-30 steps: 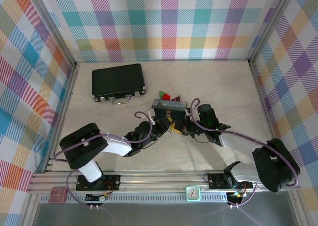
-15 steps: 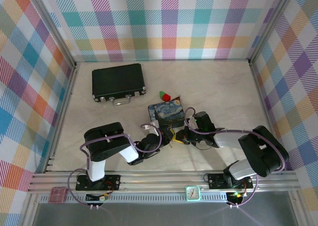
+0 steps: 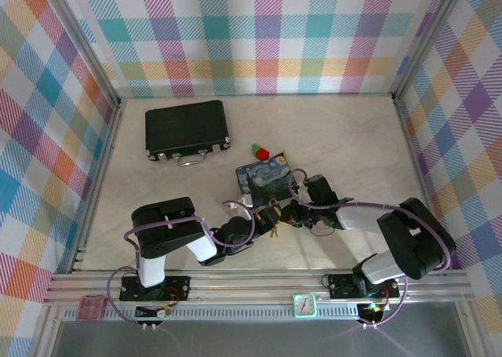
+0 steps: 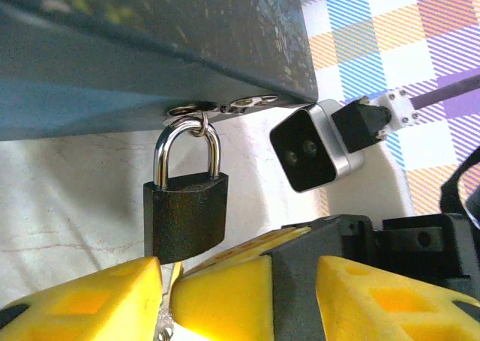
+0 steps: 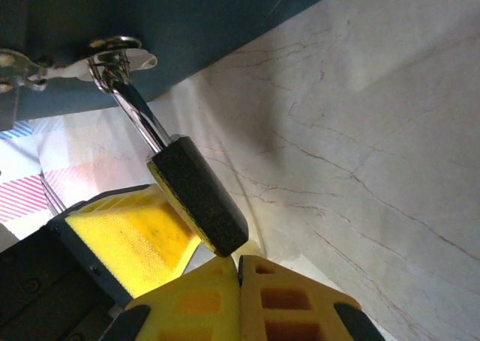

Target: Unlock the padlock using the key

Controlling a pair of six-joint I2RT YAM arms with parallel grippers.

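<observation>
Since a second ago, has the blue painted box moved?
Yes. The blue painted box tipped lid-up, its near edge now farther from the black case.

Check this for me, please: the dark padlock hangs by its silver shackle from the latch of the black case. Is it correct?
Not quite. The padlock hangs by its silver shackle from the latch of the blue painted box, not the black case, which lies apart to the left. The left wrist view shows this.
</observation>
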